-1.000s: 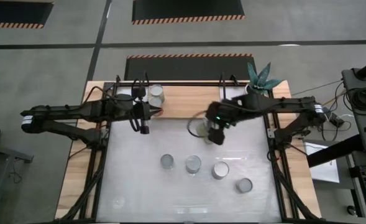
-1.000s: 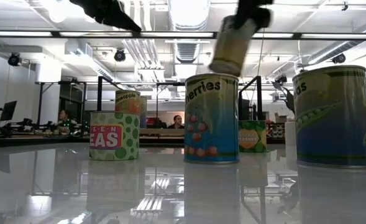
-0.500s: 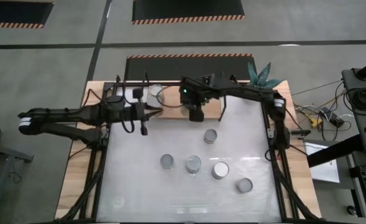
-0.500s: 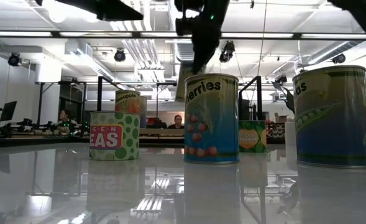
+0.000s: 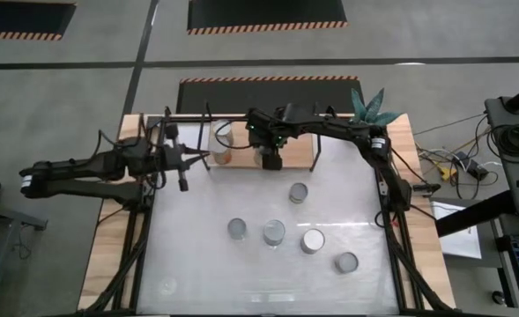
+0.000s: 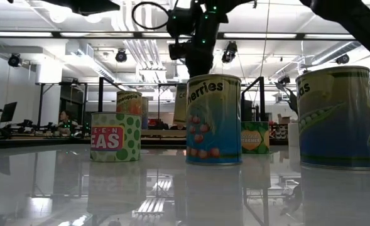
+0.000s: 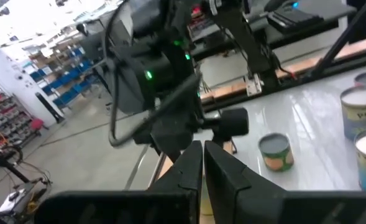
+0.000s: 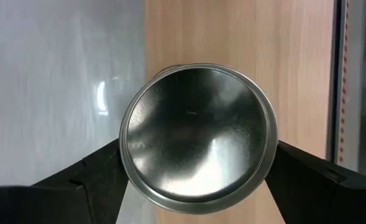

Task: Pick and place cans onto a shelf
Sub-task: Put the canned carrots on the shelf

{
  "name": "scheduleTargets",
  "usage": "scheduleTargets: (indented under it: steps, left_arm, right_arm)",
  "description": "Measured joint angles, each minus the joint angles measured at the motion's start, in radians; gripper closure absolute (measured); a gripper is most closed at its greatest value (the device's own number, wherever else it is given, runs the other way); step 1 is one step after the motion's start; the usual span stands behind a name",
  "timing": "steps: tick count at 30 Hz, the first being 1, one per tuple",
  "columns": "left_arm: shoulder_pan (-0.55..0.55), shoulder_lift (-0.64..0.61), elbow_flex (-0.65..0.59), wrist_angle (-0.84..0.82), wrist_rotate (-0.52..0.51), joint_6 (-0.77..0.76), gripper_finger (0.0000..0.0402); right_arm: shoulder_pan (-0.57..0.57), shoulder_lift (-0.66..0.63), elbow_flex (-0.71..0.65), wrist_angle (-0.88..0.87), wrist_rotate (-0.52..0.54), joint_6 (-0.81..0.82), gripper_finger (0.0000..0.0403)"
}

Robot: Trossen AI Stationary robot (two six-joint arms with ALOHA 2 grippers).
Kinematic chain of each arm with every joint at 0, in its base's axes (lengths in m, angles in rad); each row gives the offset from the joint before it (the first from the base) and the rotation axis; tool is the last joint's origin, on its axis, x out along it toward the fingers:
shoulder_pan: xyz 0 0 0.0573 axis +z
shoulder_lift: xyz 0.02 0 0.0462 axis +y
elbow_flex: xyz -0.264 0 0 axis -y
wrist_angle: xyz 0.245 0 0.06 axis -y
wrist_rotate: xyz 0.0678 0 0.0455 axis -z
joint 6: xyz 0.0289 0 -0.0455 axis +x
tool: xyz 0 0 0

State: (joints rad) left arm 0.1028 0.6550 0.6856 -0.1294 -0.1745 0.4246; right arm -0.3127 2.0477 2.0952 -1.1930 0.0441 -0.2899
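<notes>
The shelf, a light wooden board in black rods, lies along the table's far edge. One orange-labelled can stands on it and also shows in the low view. My right gripper is over the shelf, just right of that can, shut on another can. In the low view this can is down at shelf level, half hidden behind the cherries can. Several cans stand on the white table. My left gripper is shut and empty, left of the shelf cans. My right gripper pinches the can's round side wall between its two fingers, one on each side, just below the lid. The fingers come from above, pointing down. The can is upright over the wooden shelf; whether its base rests on the board I cannot tell.
Loose cans stand mid-table, with one nearer the right. A plant stands at the table's far right corner. Black frame rods run along the table's left and right sides.
My right gripper has carried its can from above the table's middle toward the far edge and left, to the shelf beside the orange-labelled can, and has gone down; the can, tilted before, now stands upright. My left gripper has drawn back toward the table's left edge.
</notes>
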Motion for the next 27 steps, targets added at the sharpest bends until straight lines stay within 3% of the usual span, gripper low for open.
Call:
scheduleTargets:
  steps: [13, 27]
  left_arm:
    - [0.0, -0.018, -0.001, -0.005, 0.0, -0.015, 0.0402]
    - [0.0, -0.019, -0.001, -0.004, 0.0, -0.015, 0.0402]
  right_arm:
    - [-0.002, 0.004, -0.001, 0.015, 0.001, 0.069, 0.0055]
    - [0.0, -0.013, 0.088, -0.064, 0.004, 0.057, 0.0076]
